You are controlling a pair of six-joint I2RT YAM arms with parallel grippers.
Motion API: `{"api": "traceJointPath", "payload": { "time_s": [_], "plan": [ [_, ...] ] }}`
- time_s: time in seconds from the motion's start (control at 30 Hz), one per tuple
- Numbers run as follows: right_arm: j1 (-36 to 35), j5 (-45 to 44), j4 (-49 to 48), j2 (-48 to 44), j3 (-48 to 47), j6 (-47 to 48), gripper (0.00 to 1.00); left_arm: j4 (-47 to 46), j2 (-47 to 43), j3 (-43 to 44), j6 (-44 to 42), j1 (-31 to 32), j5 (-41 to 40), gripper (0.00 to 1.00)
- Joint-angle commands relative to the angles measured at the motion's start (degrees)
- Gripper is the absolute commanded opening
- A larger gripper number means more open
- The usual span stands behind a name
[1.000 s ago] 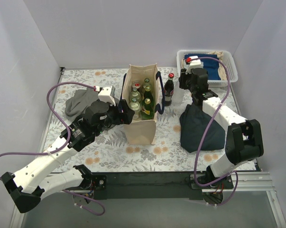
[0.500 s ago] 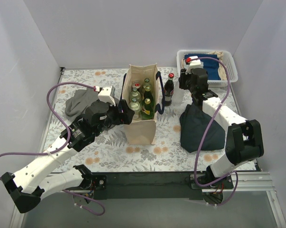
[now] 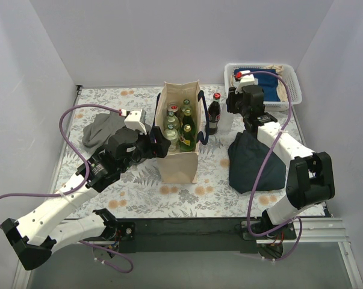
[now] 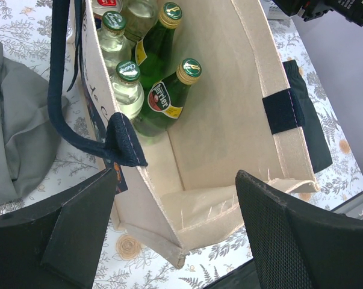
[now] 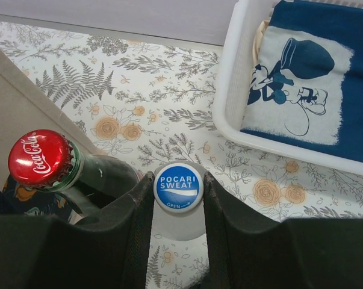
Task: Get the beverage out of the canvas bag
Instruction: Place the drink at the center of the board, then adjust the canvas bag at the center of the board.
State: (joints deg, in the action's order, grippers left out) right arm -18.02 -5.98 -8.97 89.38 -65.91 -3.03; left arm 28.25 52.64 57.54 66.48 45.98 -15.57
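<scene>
While the left claw (image 4: 176, 180) gapes, the right claw (image 5: 177, 178) clamps the Pocari bottle (image 5: 178, 189).

The floral tabletop (image 3: 139, 192) carries a grey cloth (image 3: 100, 129) at left, the upright canvas bag (image 3: 180, 165) in the middle, a Coca-Cola bottle (image 3: 214, 117) and Pocari Sweat bottle (image 5: 178, 186) just right of it, a dark navy pouch (image 3: 253, 162) near right, and a white basket (image 3: 295, 90) far right.

Upper right: white plastic basket (image 5: 229, 84) holding a blue cloth (image 5: 313, 78) (cartoon mouse print). Left of centre, crumpled grey cloth (image 3: 100, 131); right of centre, slumped dark navy pouch (image 3: 250, 165), both on floral tablecloth (image 3: 121, 96).
</scene>
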Motion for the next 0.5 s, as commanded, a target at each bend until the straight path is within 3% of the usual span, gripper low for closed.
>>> {"api": "traceJointPath", "payload": {
  "time_s": [0.0, 0.17, 0.2, 0.47],
  "plan": [
    [-0.3, 1.2, -5.3, -3.6, -4.8, -1.2, 0.01, 0.0, -1.2, -0.6, -0.3, 0.2, 0.2, 0.79],
    [-0.2, 0.3, -3.4, -2.7, -7.0, -1.2, 0.01, 0.0, -1.2, -0.5, -0.3, 0.2, 0.3, 0.79],
    [-0.2, -0.3, -2.7, -2.1, -7.7, -1.5, 0.99, 0.0, -1.1, -0.5, -0.3, 0.2, 0.3, 0.79],
    [0.0, -0.4, 2.1, 0.4, -12.0, -2.1, 1.0, 0.0, -1.0, -0.4, -0.6, 0.2, 0.5, 0.79]
  ]
}}
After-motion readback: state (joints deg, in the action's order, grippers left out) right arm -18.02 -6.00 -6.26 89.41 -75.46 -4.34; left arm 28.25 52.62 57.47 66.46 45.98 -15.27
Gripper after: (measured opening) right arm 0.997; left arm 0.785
